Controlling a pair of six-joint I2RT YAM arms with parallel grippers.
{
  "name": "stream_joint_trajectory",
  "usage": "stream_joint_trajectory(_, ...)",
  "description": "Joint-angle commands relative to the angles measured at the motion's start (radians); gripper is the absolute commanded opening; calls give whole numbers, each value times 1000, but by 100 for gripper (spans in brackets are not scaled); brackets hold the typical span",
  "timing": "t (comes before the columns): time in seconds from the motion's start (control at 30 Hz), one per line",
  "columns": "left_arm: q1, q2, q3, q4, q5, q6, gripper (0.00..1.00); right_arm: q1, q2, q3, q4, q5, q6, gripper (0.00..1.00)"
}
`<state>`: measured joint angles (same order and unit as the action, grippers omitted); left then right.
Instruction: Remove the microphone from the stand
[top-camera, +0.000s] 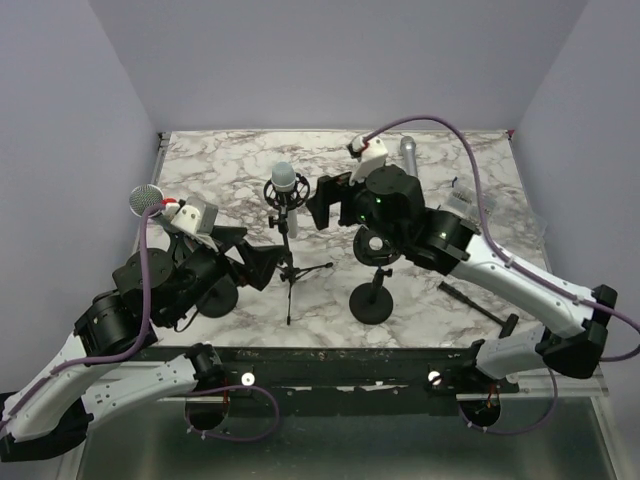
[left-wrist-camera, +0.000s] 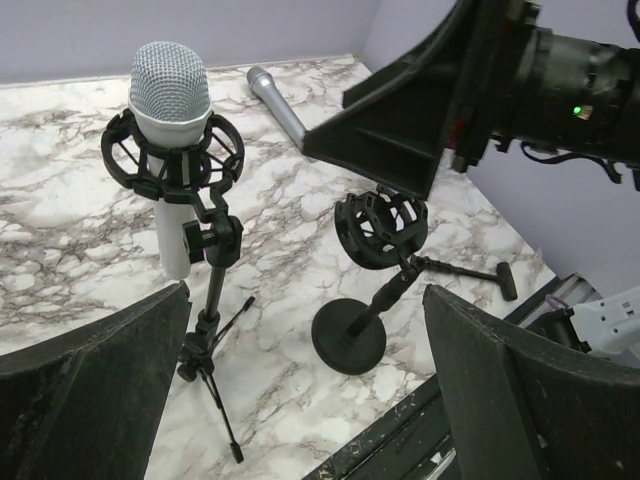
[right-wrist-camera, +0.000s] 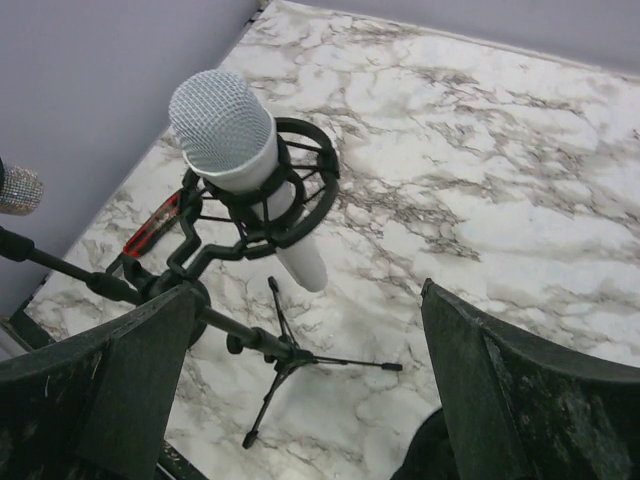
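A white microphone (top-camera: 285, 181) with a grey mesh head sits upright in the black shock mount of a small tripod stand (top-camera: 290, 272) at the table's middle. The left wrist view shows the microphone (left-wrist-camera: 170, 92) and the stand (left-wrist-camera: 209, 305) to the left. In the right wrist view the microphone (right-wrist-camera: 222, 125) and stand (right-wrist-camera: 289, 354) lie ahead and below. My right gripper (top-camera: 326, 200) hovers open just right of the microphone, not touching it. My left gripper (top-camera: 254, 256) is open, high and left of the stand's pole. Both the left gripper (left-wrist-camera: 305, 300) and right gripper (right-wrist-camera: 308, 290) hold nothing.
A round-base stand (top-camera: 371, 302) with an empty shock mount (left-wrist-camera: 380, 228) stands right of the tripod. A grey microphone (top-camera: 408, 155) lies at the back. Another mesh-headed microphone (top-camera: 147, 200) rises at the left. A black tool (top-camera: 480, 301) lies near the front right.
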<state>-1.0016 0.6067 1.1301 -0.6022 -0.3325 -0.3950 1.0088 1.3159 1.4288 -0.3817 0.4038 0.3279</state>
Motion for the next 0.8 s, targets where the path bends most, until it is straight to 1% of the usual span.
stream_joint_trajectory(0.0, 3, -24, -35, -50, -40, -53, 97, 5, 128, 112, 99, -102, -126, 93)
stream_joint_trajectory(0.17, 3, -52, -67, -87, -24, -86, 97, 5, 268, 255, 98, -142, -164, 90)
stream_joint_trajectory(0.33, 3, -75, -106, -94, -20, -108, 97, 5, 342, 309, 132, -155, -174, 89)
stream_joint_trajectory(0.4, 3, -79, -117, -83, -13, -111, 97, 5, 376, 338, 127, -147, -178, 87)
stream_joint_trajectory(0.53, 3, -71, -121, -74, 10, -119, 97, 5, 417, 366, 125, -115, -186, 83)
stream_joint_trajectory(0.67, 2, -74, -128, -71, 23, -123, 97, 5, 438, 368, 129, -100, -195, 75)
stream_joint_trajectory(0.77, 3, -85, -136, -70, 20, -123, 97, 6, 447, 363, 132, -100, -196, 72)
